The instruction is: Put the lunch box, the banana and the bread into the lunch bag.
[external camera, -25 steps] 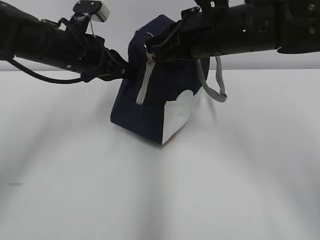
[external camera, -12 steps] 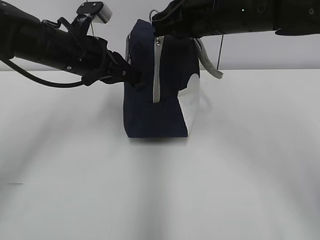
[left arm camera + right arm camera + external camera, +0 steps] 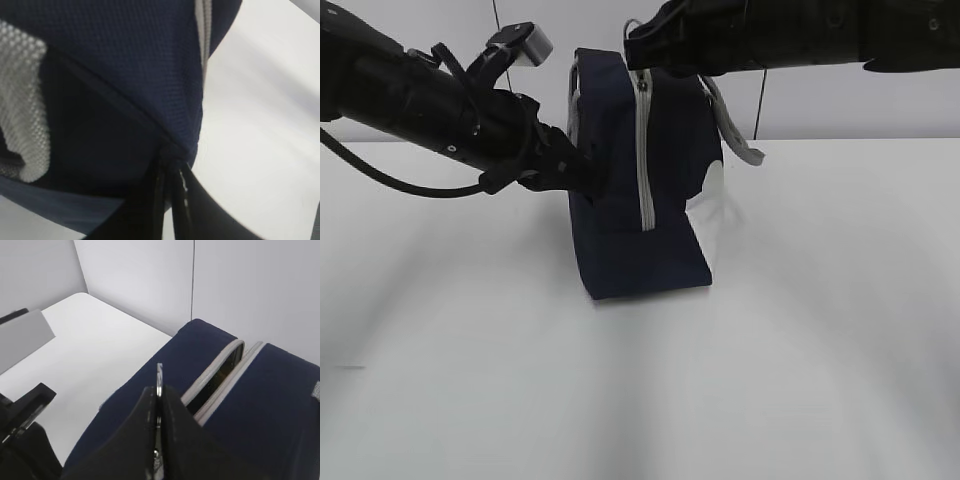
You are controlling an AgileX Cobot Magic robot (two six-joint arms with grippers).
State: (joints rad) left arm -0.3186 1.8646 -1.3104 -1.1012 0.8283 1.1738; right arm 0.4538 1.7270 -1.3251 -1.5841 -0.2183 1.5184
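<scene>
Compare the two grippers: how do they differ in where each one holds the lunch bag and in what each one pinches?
The left gripper pinches a fold of navy fabric at the side of the lunch bag; the right gripper pinches the metal ring pull at the top of the bag. The left arm comes in low, the right arm from above. Both grippers are shut on part of the bag.

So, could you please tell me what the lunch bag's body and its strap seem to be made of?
The lunch bag body looks like matte navy woven fabric; the left wrist view shows a fine grid-like weave. The strap appears to be grey woven webbing with a coarser visible weave, probably synthetic, though that can't be confirmed.
</scene>
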